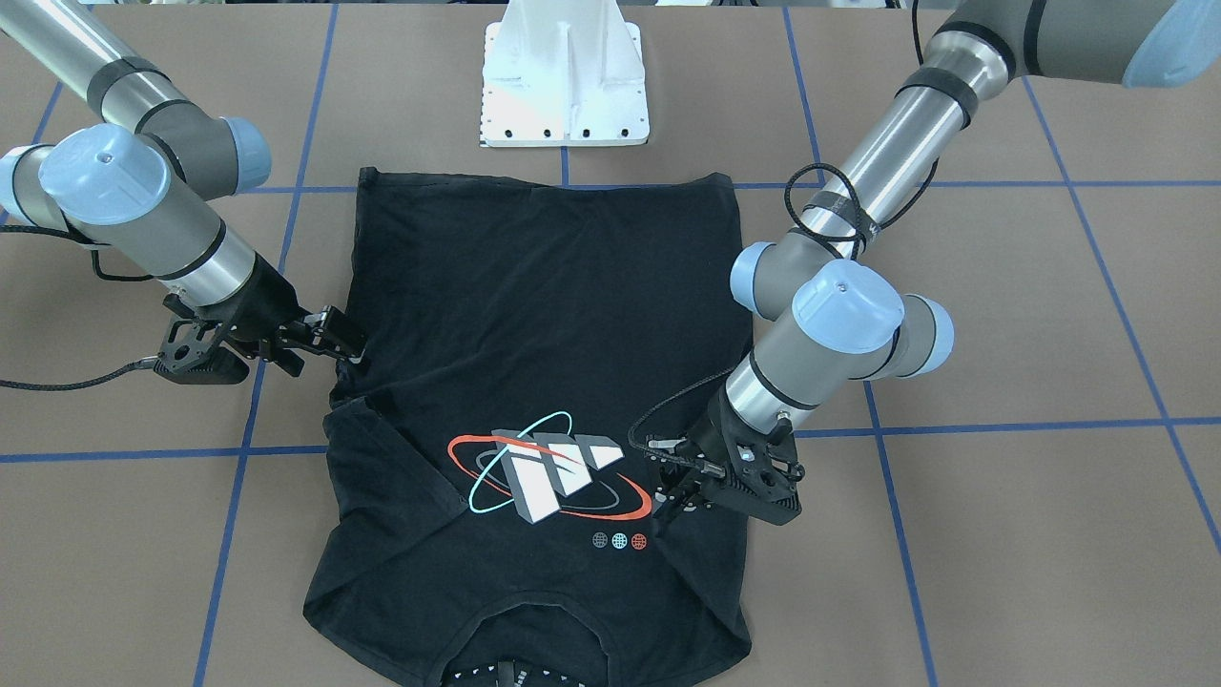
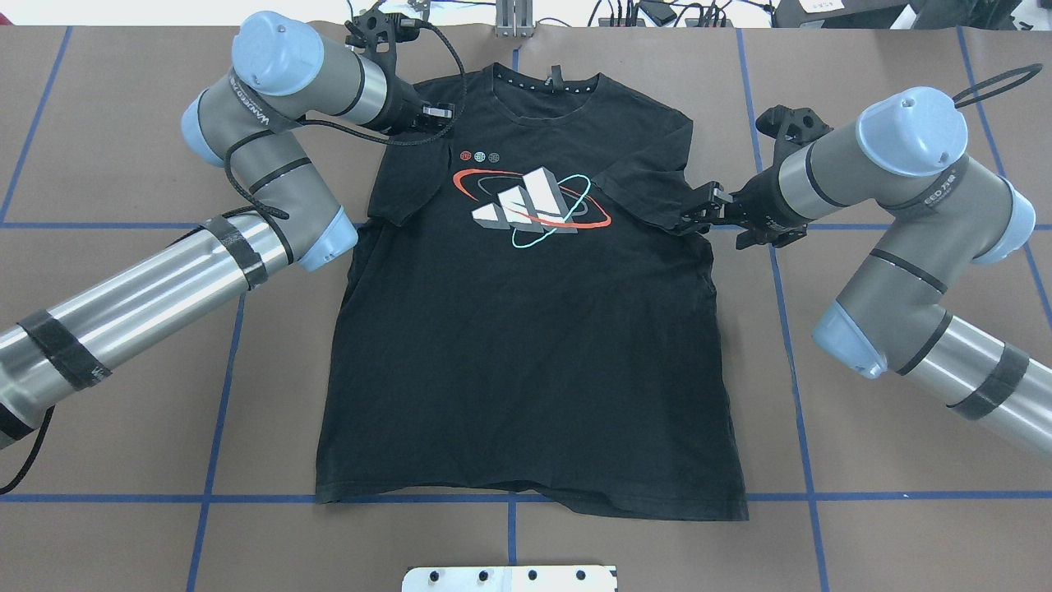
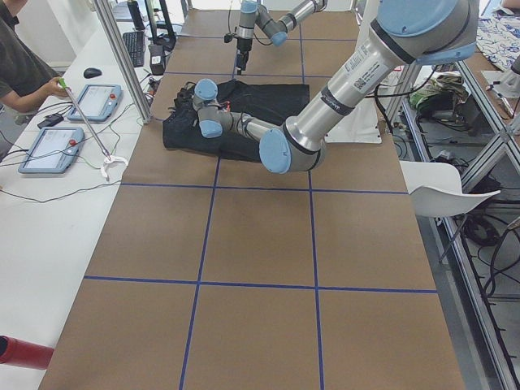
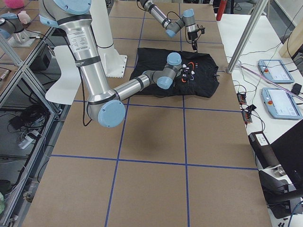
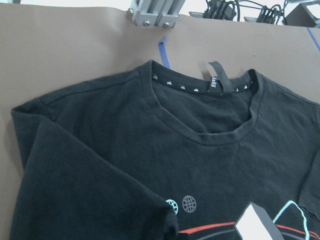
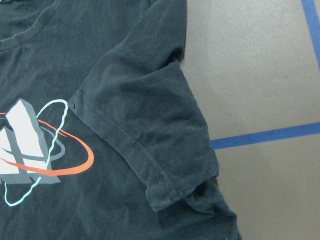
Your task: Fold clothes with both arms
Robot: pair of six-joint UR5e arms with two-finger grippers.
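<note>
The clothes are one black t-shirt [image 2: 526, 345] lying flat, print up, collar [image 5: 200, 132] away from the robot. Both short sleeves are folded inward onto the chest. My left gripper [image 2: 429, 122] hovers at the shirt's left shoulder, beside the folded left sleeve [image 2: 403, 189]; in the front-facing view this left gripper [image 1: 660, 477] looks closed and holds nothing. My right gripper [image 2: 694, 215] sits at the shirt's right edge by the folded right sleeve [image 6: 160, 145]. It [image 1: 345, 336] looks open. Neither wrist view shows fingers.
The white mounting base [image 1: 565, 86] stands just behind the shirt's hem. Blue tape lines [image 2: 222, 411] grid the brown table. A person [image 3: 20, 73] sits at the side bench with two tablets [image 3: 97, 101]. A white chair [image 3: 447, 191] stands off the table.
</note>
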